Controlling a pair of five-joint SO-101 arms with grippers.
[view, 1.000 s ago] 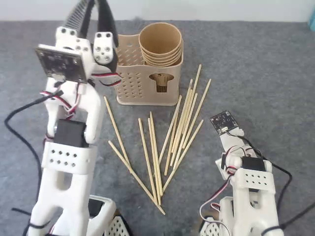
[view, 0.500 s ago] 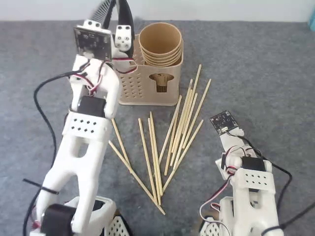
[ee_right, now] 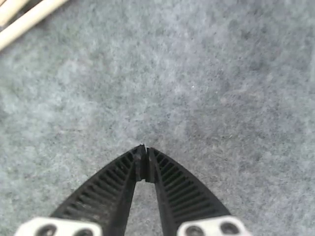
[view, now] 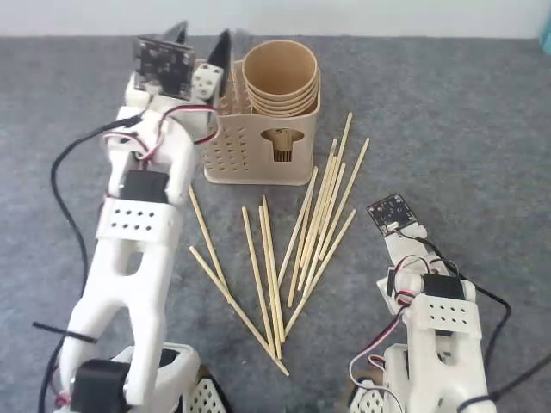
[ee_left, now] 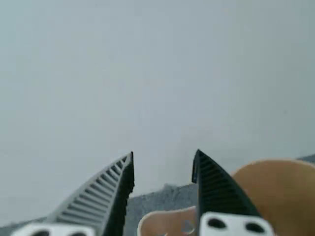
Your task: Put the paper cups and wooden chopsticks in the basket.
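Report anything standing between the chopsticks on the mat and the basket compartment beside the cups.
Nothing lies on the mat between the wooden chopsticks and the basket. The paper cups fill one compartment. The open left gripper hangs above the other compartment's far outer corner and may crowd entry from above.

The white left arm (view: 142, 215) covers the left end of the beige perforated plastic basket (view: 258, 151), so that compartment's contents cannot be told. Picture edges cut off the stacked brown paper cups (ee_left: 280, 196) in the left wrist view and pale wooden chopsticks (ee_right: 29, 20) in the right wrist view.
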